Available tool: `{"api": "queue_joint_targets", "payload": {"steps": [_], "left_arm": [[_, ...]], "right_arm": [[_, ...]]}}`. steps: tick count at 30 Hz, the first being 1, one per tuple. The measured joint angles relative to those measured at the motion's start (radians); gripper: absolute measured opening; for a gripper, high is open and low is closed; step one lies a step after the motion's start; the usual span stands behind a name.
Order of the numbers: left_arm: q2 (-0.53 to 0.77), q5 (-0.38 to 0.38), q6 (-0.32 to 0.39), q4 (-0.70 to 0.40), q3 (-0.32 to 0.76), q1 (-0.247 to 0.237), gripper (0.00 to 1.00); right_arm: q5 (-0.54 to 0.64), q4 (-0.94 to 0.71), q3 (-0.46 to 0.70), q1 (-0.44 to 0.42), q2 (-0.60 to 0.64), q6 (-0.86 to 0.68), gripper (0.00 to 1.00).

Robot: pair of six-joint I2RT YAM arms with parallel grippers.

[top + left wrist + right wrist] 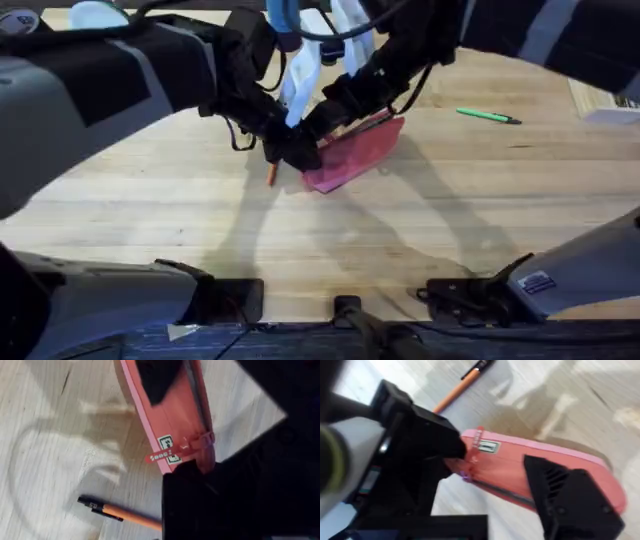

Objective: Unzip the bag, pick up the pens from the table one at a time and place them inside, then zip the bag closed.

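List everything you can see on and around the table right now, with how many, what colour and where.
soft pink-red fabric pencil pouch: one, pink-red, middle of the table, both grippers at it
slim orange pen with a black cap: one, orange and black, on the wood just beside the pouch's left end
slim bright green pen: one, green with a dark tip, lying alone to the right of the pouch
light wooden plank table: one, pale wood, under everything
left gripper: one, black, at the pouch's left end
right gripper: one, black, on the pouch's upper edge
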Motion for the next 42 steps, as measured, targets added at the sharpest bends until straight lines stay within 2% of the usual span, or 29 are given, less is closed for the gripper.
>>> {"api": "queue_joint_targets", "payload": {"steps": [1, 3, 10, 18, 19, 20, 23, 25, 27, 36, 42], "left_arm": [[0.0, 0.0, 0.0, 0.0, 0.0, 0.0, 0.043], [0.0, 0.0, 0.0, 0.0, 0.0, 0.0, 0.043], [0.0, 0.0, 0.0, 0.0, 0.0, 0.0, 0.043], [0.0, 0.0, 0.0, 0.0, 0.0, 0.0, 0.045], [0.0, 0.0, 0.001, 0.0, 0.0, 0.0, 0.084], [0.0, 0.002, 0.004, -0.001, 0.0, 0.0, 0.191], [0.0, 0.005, 0.004, 0.003, 0.0, -0.001, 0.676], [0.0, 0.005, 0.001, 0.002, 0.0, -0.001, 0.946], [0.0, 0.005, 0.003, 0.003, 0.0, -0.001, 0.991], [0.0, 0.004, 0.003, 0.021, 0.0, -0.001, 0.993], [0.0, 0.005, 0.003, 0.012, 0.007, -0.001, 0.993]], "right_arm": [[0.001, 0.0, 0.001, -0.01, 0.0, -0.005, 0.969], [0.003, 0.0, 0.005, -0.038, 0.0, -0.008, 0.996], [0.087, -0.01, 0.038, -0.132, -0.056, -0.036, 0.997], [0.219, -0.011, 0.087, -0.17, -0.13, -0.068, 0.997], [0.227, -0.011, 0.09, -0.173, -0.134, -0.07, 0.997], [0.234, -0.012, 0.091, -0.173, -0.138, -0.073, 0.997], [0.247, -0.018, 0.091, -0.173, -0.14, -0.075, 0.997], [0.252, -0.02, 0.091, -0.173, -0.14, -0.075, 0.997], [0.256, -0.015, 0.091, -0.173, -0.14, -0.079, 0.997], [0.382, 0.006, 0.091, -0.173, -0.14, -0.122, 0.997], [0.342, -0.021, 0.091, -0.167, -0.14, -0.23, 0.997]]}}
